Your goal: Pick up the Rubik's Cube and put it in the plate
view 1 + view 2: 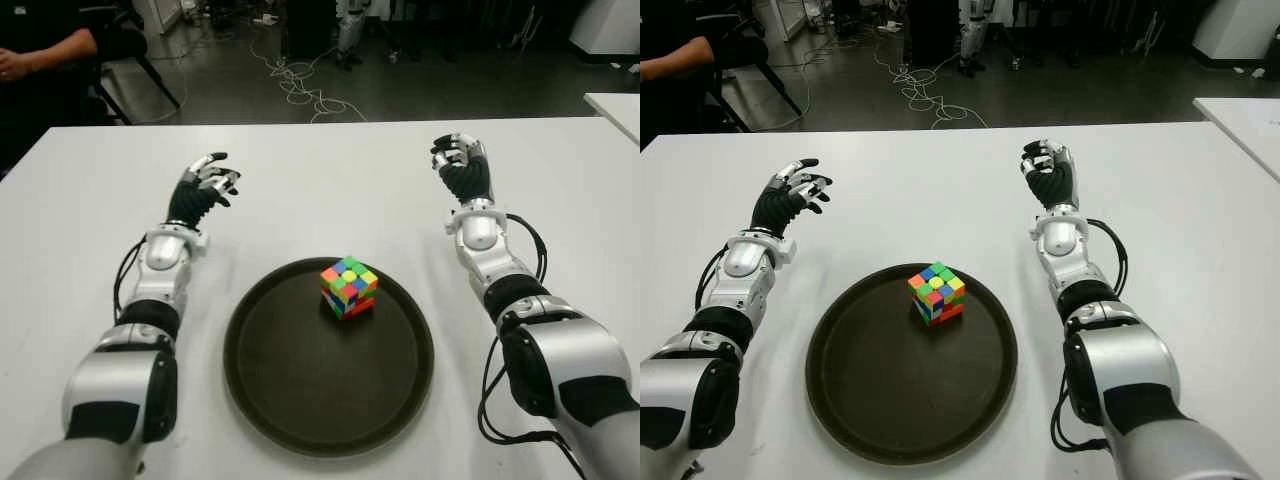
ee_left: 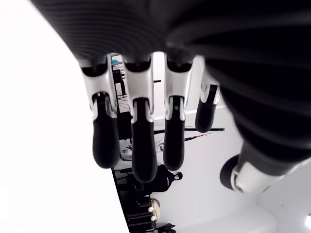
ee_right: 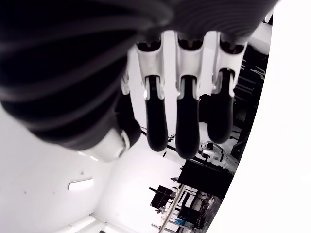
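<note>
White table (image 1: 330, 170) fills most of the scene, seen from above and behind two robot arms that reach forward across it. In the middle, close to the robot, lies a round dark brown plate (image 1: 290, 400) with a raised rim. A cube (image 1: 349, 287) with mixed squares of green, yellow, blue, red and orange stands inside the plate, on the far part of it and a little toward the right. It stands flat on the plate floor, turned so that one corner points toward the robot. No hand touches it.

The left hand (image 1: 203, 188) shows to the left of the plate and farther out over the table, well apart from the cube. Its black and silver fingers (image 2: 137, 145) are loosely extended and slightly apart, holding nothing. The left wrist camera shows them hanging free with open space behind them.

The right hand (image 1: 461, 167) shows to the right of the plate, also farther out, with its palm raised and fingers (image 3: 187, 124) relaxed, lightly bent and empty. Both hands are held up clear of the table.

Beyond the far table edge is a dark floor with a tangle of white cables (image 1: 300, 85). A seated person's bare forearm shows at the far left corner. The edge of a second white table (image 1: 618, 108) shows at far right.
</note>
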`<action>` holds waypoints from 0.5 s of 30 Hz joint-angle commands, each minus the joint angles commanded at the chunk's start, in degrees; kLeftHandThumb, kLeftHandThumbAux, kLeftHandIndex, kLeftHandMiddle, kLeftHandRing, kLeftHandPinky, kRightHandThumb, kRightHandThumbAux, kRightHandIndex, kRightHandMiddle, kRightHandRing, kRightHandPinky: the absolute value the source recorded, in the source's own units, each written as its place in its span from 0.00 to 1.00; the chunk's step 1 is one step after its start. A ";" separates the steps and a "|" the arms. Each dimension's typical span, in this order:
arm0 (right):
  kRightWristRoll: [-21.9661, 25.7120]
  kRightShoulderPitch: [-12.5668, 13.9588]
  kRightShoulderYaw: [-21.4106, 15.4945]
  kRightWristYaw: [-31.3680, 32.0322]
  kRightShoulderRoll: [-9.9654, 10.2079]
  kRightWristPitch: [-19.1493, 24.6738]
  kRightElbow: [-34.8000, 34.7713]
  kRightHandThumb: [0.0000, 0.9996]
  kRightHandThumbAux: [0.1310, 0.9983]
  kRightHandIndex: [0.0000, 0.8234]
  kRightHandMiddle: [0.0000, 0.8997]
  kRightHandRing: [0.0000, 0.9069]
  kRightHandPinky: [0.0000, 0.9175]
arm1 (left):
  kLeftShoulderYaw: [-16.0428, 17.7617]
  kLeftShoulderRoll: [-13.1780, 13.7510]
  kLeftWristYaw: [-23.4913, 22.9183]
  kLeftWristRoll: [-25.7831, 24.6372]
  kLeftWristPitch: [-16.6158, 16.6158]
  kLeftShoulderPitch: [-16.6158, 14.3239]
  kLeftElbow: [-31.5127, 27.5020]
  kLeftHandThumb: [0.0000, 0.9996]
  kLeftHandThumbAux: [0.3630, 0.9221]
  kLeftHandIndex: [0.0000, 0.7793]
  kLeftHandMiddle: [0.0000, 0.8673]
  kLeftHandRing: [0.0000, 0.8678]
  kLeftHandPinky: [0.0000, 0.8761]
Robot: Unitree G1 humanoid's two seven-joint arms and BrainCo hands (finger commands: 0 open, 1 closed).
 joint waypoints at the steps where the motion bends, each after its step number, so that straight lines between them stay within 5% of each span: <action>1: 0.06 -0.01 -0.05 0.09 0.00 0.01 -0.01 0.67 0.69 0.50 0.48 0.53 0.56 | -0.03 -0.01 0.03 0.03 -0.01 -0.02 0.00 0.31 0.48 0.28 0.45 0.55 0.61; 15: -0.15 -0.03 0.08 -0.17 0.00 0.06 0.09 0.67 0.69 0.50 0.49 0.54 0.58 | -0.48 0.09 0.77 0.83 -1.15 0.20 -0.03 0.55 0.48 0.28 0.48 0.56 0.58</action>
